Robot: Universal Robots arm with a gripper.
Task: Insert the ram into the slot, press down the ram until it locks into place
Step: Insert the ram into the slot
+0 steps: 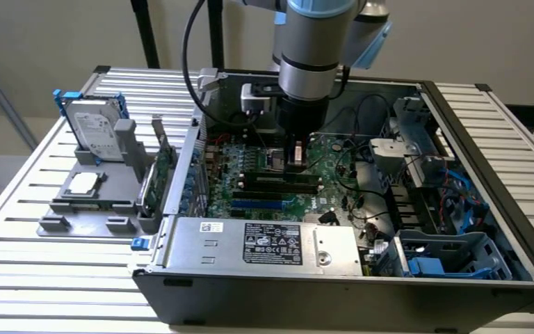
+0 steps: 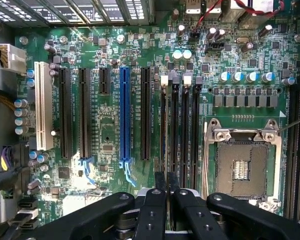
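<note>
The work looks to be at the pressing stage, or very close to it. In the exterior view the arm reaches straight down into the open computer case (image 1: pixel 517 229) on the slatted bench (image 1: pixel 17 216). The tool (image 1: pixel 295 161) hangs near the middle of the motherboard (image 1: pixel 332 156), with the labelled power supply (image 1: pixel 267 243) at 6 o'clock of it and a grey fixture holding a hard drive (image 1: pixel 95 132) out at 9 o'clock. From the wrist view the tool (image 2: pixel 166 182) is narrow, its two black fingers (image 2: pixel 160 182) drawn almost together with a slim gap between them. I can make out nothing clearly pinched there. They sit over the end of the slot (image 2: pixel 163 125), the first of four parallel black memory sockets lying between the blue socket (image 2: pixel 124 115) and the empty processor socket (image 2: pixel 242 167). The ram (image 2: pixel 163 150) is hard to tell from the socket itself (edge-on it would be only a thin line), but I judge it to be the slim strip standing along that slot under the fingertips. Whether the end clips have closed cannot be seen. As I read it, this step calls for a straight, square push down on the stick's top edge, centred on that one slot and not straddling its neighbour, so that both ends seat evenly.
</note>
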